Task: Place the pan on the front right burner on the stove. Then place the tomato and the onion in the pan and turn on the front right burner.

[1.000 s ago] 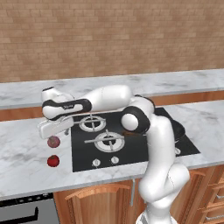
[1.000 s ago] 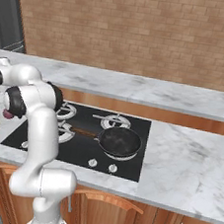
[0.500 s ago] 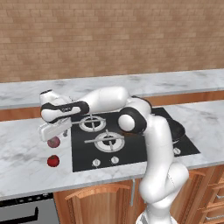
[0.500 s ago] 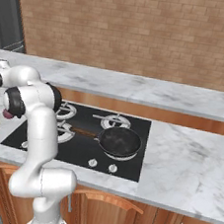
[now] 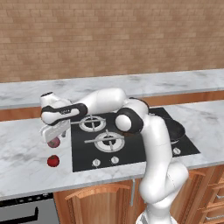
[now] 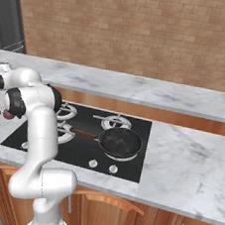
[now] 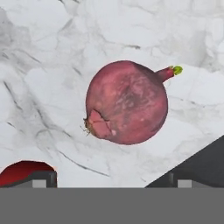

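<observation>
The gripper [image 5: 54, 132] hangs over the onion [image 5: 54, 142] at the left of the left base view, jaws spread wide, nothing between them. In the hand view the onion [image 7: 127, 102] sits in the middle of the frame on the marble counter [image 7: 52, 65], w/ the two finger tips [image 7: 43, 178] low at the bottom edge, one on each side, not touching it.

Handling, as I judge: the onion is firm, light, round, w/ dry papery skin, so it can roll or slip if pinched off-centre. It has a small green stub at upper right and a root scar at lower left. Best to take it across the widest part of the ball, away from stub and scar, pads on opposite sides. It seems not fragile, so a firm squeeze is ok.

The tomato [image 5: 53, 161] lies just below the onion in the left base view, near but apart; a red edge of it shows at the lower left corner of the hand view. It is probably softer, glossy, more slippery.

The pan [image 6: 119, 142] sits already on the front right burner of the stove [image 6: 36, 137], lower centre of the right base view, handle pointing to the left.

Count: 1 onion, 1 tomato, 1 pan, 4 burners, 1 gripper.
</observation>
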Robot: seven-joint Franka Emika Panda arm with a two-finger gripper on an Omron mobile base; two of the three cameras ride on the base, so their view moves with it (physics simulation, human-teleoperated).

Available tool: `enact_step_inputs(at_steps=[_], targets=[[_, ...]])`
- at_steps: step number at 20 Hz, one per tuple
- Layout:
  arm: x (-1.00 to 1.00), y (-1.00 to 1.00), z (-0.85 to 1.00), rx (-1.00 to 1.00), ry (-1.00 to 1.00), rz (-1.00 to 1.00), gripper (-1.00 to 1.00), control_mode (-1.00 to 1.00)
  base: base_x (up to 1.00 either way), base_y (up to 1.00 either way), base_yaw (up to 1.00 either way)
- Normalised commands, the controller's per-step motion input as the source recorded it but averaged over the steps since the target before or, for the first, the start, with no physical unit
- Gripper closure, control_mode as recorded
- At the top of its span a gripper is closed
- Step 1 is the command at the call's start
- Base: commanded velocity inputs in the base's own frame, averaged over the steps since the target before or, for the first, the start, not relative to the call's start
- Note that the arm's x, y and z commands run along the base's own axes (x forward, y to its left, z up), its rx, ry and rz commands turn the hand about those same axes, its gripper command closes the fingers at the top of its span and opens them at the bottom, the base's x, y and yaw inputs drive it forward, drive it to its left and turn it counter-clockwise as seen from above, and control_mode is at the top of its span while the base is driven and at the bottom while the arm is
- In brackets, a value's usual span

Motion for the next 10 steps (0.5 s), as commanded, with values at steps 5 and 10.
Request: enact_step_inputs(at_steps=[5,10], targets=[[0.10,0.09,-0.14,0.05,0.00,0.10,-1.00,-1.00,0.00,0.00,0.00],[0.15,0.08,-0.17,0.05,0.00,0.09,-1.00,-1.00,0.00,0.00,0.00]])
